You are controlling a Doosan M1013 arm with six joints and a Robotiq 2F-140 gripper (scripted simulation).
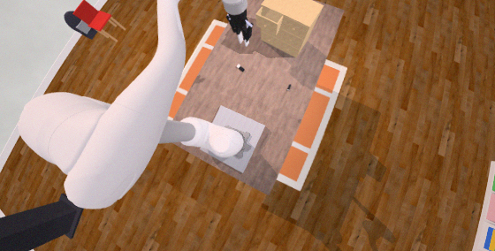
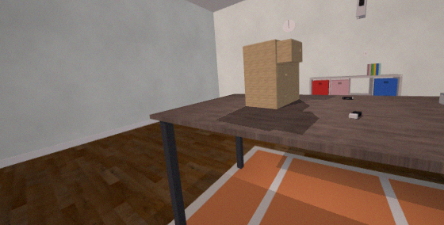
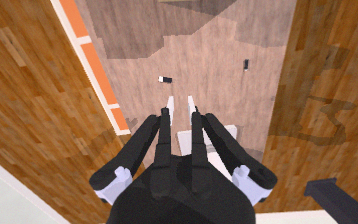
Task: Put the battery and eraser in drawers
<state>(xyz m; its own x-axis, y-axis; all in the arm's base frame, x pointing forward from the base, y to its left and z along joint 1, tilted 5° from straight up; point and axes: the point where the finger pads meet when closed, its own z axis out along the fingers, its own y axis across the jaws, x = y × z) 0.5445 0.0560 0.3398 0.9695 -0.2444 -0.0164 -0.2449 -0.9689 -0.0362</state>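
Note:
The small wooden chest (image 1: 291, 17) stands at the far end of the table, and it also shows in the exterior view (image 2: 273, 74). Its top-row left drawer (image 2: 289, 51) is pulled part way out; the other drawers look pushed in. The white eraser with a dark end (image 1: 239, 67) lies on the table in front of the chest, and shows in the wrist view (image 3: 165, 79). The small dark nine-volt battery (image 1: 288, 87) lies further right (image 3: 246, 64). My gripper (image 1: 244, 38) (image 3: 180, 102) hangs high above the table, left of the chest, pointing down. Its fingers stand narrow with nothing between them.
The arm's base stands on a grey plate (image 1: 234, 140) at the near end of the table. An orange rug (image 1: 311, 119) lies under the table. A low shelf with coloured bins (image 2: 354, 86) stands by the far wall. A red chair (image 1: 90, 19) is off to the left.

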